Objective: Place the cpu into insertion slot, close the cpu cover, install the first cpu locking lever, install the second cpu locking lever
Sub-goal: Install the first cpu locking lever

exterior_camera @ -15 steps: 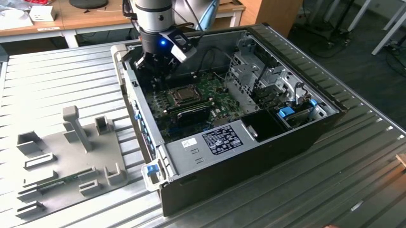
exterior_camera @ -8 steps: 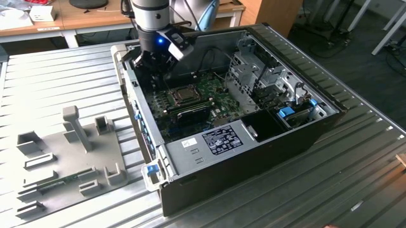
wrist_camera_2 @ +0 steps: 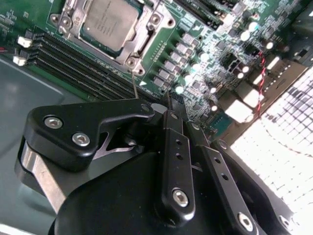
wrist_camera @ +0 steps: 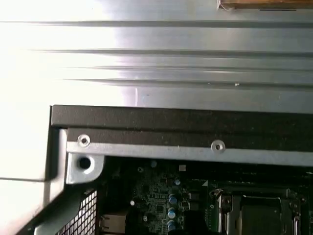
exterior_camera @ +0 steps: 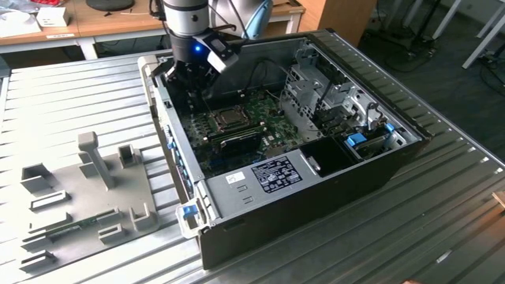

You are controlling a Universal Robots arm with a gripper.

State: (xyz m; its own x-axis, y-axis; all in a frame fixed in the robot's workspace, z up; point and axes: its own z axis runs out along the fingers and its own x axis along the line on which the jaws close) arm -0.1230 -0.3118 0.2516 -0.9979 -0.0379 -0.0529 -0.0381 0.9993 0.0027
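Note:
The cpu (wrist_camera_2: 107, 19) lies flat in the insertion slot (wrist_camera_2: 146, 36) on the green board, its grey top showing through the silvery cpu cover (wrist_camera_2: 139, 46), which lies down around it. A thin wire lever (wrist_camera_2: 135, 84) stands up beside the socket's corner. My gripper (wrist_camera_2: 167, 101) hangs above the board a short way from the socket, shut, with nothing between its black fingers (wrist_camera_2: 174, 142). In the exterior view the gripper (exterior_camera: 193, 94) is inside the open computer case, above and to the left of the socket (exterior_camera: 229, 118). The first wrist view shows the socket (wrist_camera: 254, 213) below the case wall.
The black case (exterior_camera: 316, 195) lies open on a ribbed metal table (exterior_camera: 442, 225). Long black memory slots (wrist_camera_2: 73, 63) run beside the socket. Drive cages (exterior_camera: 332, 100) fill the case's right side. A grey fixture plate (exterior_camera: 87, 195) lies at the exterior view's left.

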